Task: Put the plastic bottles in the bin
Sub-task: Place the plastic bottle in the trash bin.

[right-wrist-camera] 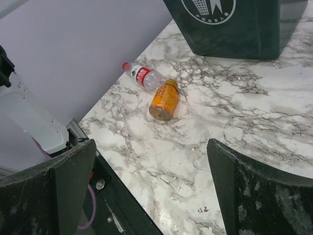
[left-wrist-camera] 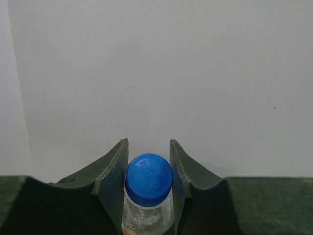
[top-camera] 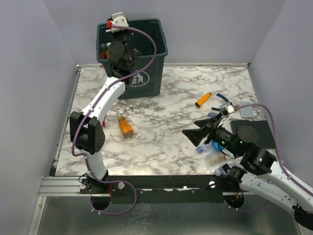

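Observation:
The dark green bin point(top-camera: 146, 54) stands at the back of the table, and its base also shows in the right wrist view point(right-wrist-camera: 234, 29). My left gripper point(top-camera: 111, 30) is raised over the bin's left rim. It is shut on the neck of a clear blue-capped bottle point(left-wrist-camera: 148, 178), held cap-forward between the jaws point(left-wrist-camera: 148, 147). An orange bottle point(top-camera: 125, 126) point(right-wrist-camera: 164, 100) lies on the marble next to a clear red-labelled bottle point(right-wrist-camera: 143, 76). My right gripper point(top-camera: 196, 130) point(right-wrist-camera: 151, 147) hangs open and empty above the marble, right of the orange bottle. More bottles point(top-camera: 210, 151) lie under the right arm.
A small orange cylinder point(top-camera: 203, 100) and blue-handled pliers point(top-camera: 222, 100) lie at the right back. A grey block point(top-camera: 247, 110) and a black mat point(top-camera: 257, 129) sit near the right edge. Purple walls close in the table, and the left arm's base point(right-wrist-camera: 34, 122) stands at the near edge.

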